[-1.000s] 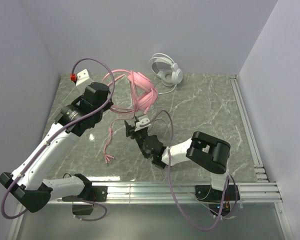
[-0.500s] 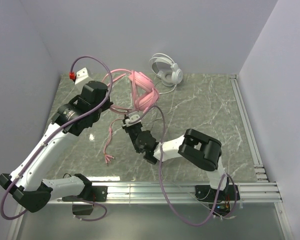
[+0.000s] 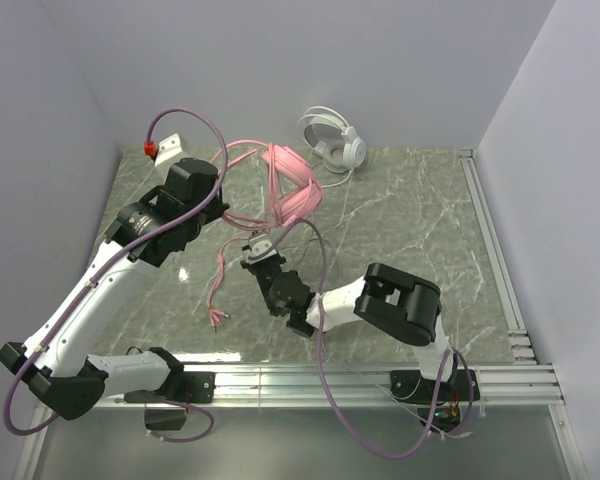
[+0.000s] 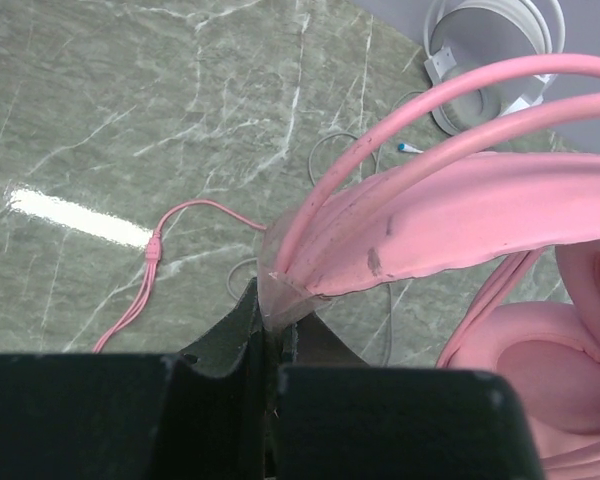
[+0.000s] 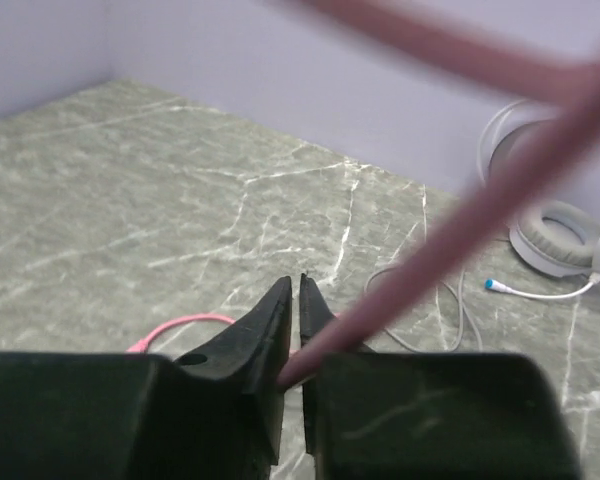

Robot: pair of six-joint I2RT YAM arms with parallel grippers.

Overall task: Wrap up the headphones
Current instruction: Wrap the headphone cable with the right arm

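1. The pink headphones (image 3: 292,190) were near the back of the grey marble desk (image 3: 410,220), about in the middle.
2. The left arm (image 3: 130,260) was stretched out towards them. The left jaws were closed tight on one end of the pink headband (image 4: 460,215). The band stuck out sideways from the jaws.
3. A pink earcup (image 4: 540,370) sat below the band. I could not tell if it touched the desk.
4. The thin pink cable (image 3: 218,285) came down from the headphones. Its loose end lay on the desk, nearer to the arm bases.
5. The right arm (image 3: 400,300) was stretched to the left, low over the desk. Its jaws were just beside the pink cable.
6. The right jaws were almost closed, with only a thin slit between them. A blurry dull-pink strand (image 5: 460,200) ran from the slit up to the right. I could not tell what it was, or if the jaws pinched it.
7. The white headphones (image 3: 332,138) stood at the back, against the wall (image 3: 280,60), near the pink ones.
8. A thin white cable (image 5: 540,295) with a blue-tipped plug lay on the desk beside the white headphones.
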